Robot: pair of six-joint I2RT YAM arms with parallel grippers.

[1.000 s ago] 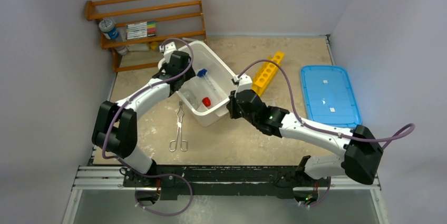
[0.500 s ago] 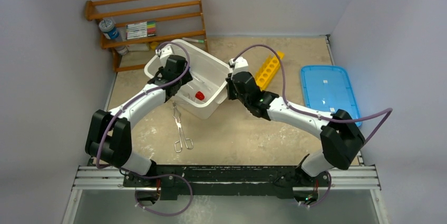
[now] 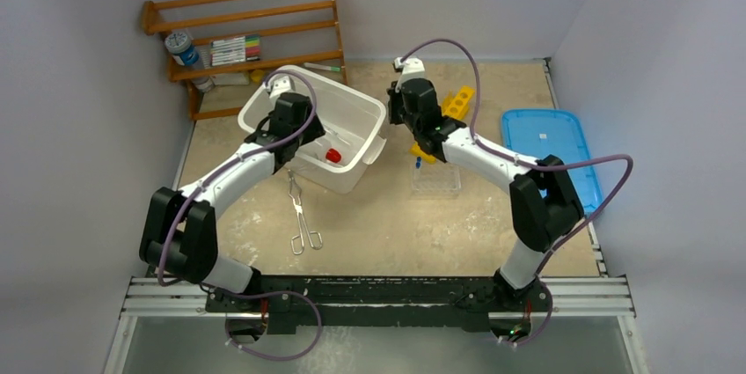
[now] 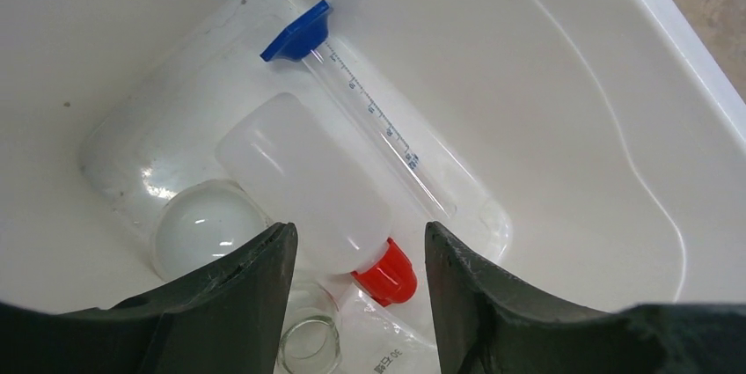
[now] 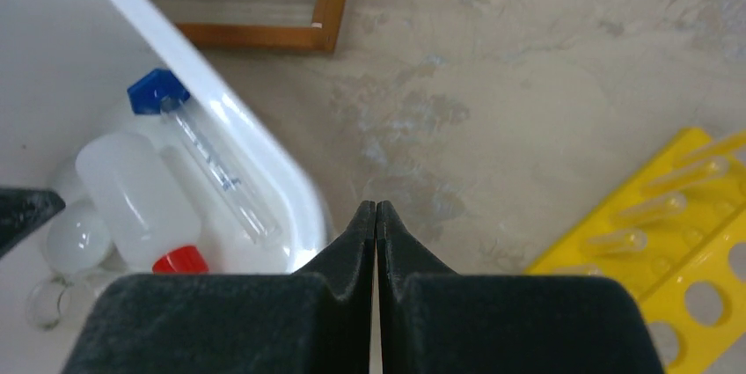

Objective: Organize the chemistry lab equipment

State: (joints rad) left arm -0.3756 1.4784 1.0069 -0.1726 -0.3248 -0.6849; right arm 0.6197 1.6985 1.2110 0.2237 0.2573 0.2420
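Looking down from above, I saw the white bin (image 3: 347, 91) sitting askew on the tabletop (image 3: 396, 224) near the wooden rack (image 3: 246, 18) that held the coloured markers (image 3: 236, 48). The left gripper (image 3: 295, 132) hung inside the bin. The right gripper (image 3: 393, 117) hovered just off the bin's far rim, beside the yellow tube rack (image 3: 450, 112). The metal tongs (image 3: 301, 211) lay on the tabletop, just in front of the bin, and a blue lid (image 3: 550, 158) rested well off to the right. To my eye the gathering step was nearly done and the tongs and a small clear tray were left out. Fetching the tongs would call for one arm to rise clear of the bin wall, then come down with its jaws astride the thin metal.

From the left wrist, the left gripper (image 4: 359, 233) stood part open and empty over the bin's wall (image 4: 572, 128) and floor. Below it lay the squeeze bottle (image 4: 308, 189) with its red cap (image 4: 385, 273), the blue-ended tube (image 4: 369, 119) a little apart from it, the round dish (image 4: 207, 229) in its clear packet and the small glass jar (image 4: 308, 348).

From the right wrist, the right gripper (image 5: 376, 207) was pressed closed on nothing, outside the bin's rim (image 5: 255, 136). The bottle (image 5: 136, 194) and tube (image 5: 220, 167) showed within, and the yellow rack (image 5: 669, 242) held clear tubes.
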